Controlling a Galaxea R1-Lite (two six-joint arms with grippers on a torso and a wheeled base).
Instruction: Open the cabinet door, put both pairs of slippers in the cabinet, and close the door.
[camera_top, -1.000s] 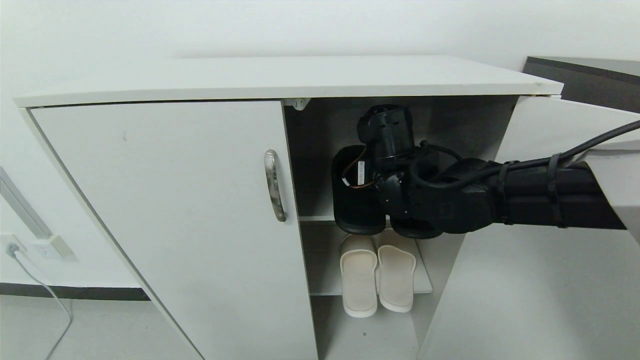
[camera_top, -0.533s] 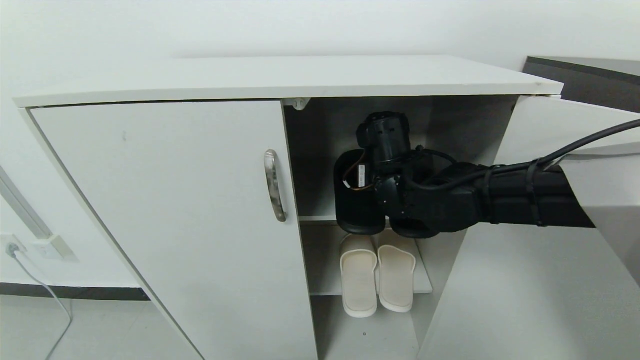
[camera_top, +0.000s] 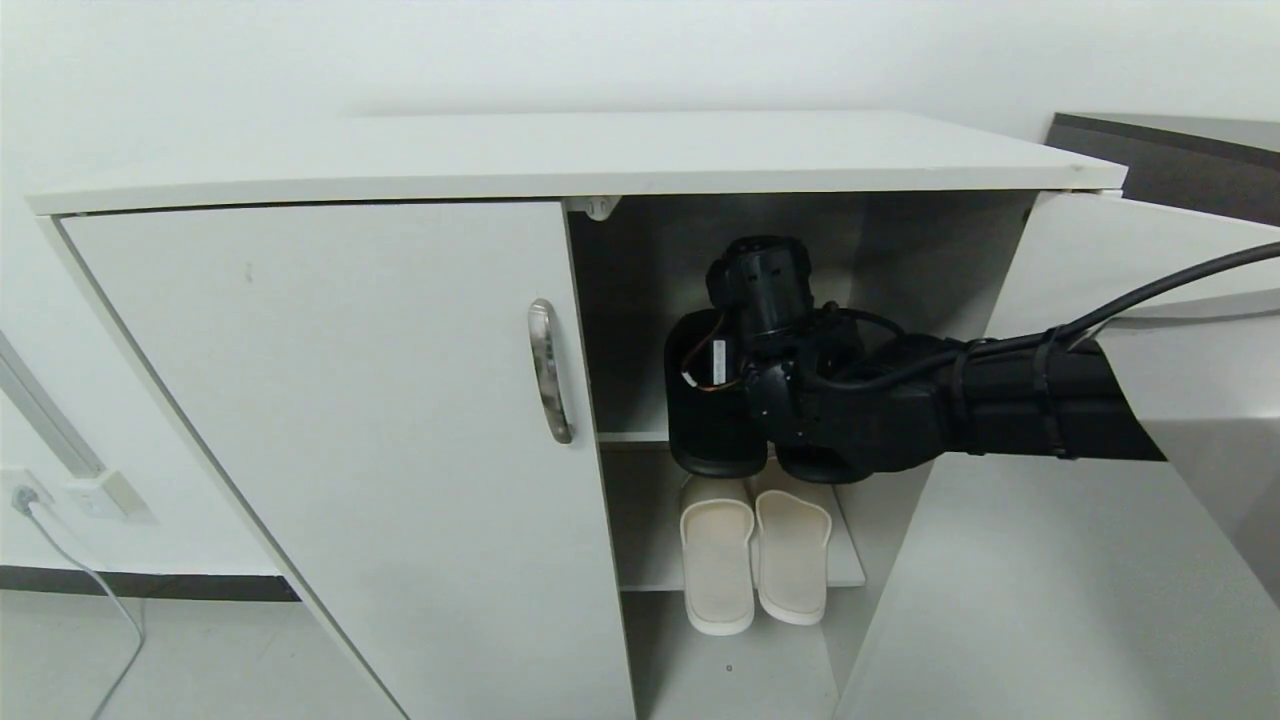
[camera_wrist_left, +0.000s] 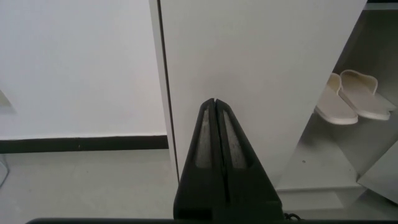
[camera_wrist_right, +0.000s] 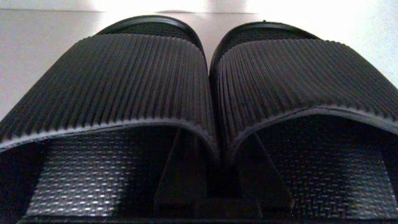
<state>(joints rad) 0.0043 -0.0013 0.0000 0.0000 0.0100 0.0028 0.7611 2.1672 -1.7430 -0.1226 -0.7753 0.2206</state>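
Observation:
A pair of black slippers (camera_top: 705, 440) is at the upper shelf of the white cabinet (camera_top: 600, 150), heels hanging over the shelf's front edge. My right gripper (camera_wrist_right: 217, 171) is shut on the black slippers (camera_wrist_right: 149, 81), pinching their two inner walls together under the ribbed straps; in the head view the right wrist (camera_top: 765, 300) reaches into the open right half. A pair of white slippers (camera_top: 755, 560) lies side by side on the shelf below, also seen as white slippers (camera_wrist_left: 351, 96). My left gripper (camera_wrist_left: 214, 137) is shut and empty, low in front of the closed left door.
The right cabinet door (camera_top: 1050, 560) stands swung open, close beside my right arm. The left door (camera_top: 350, 450) is closed, with a metal handle (camera_top: 548, 370). A wall socket and cable (camera_top: 30, 500) are at the far left, above bare floor.
My right arm has sunk a little and shifted slightly left inside the cabinet, taking the black slippers down with it. The white slippers and doors have not moved.

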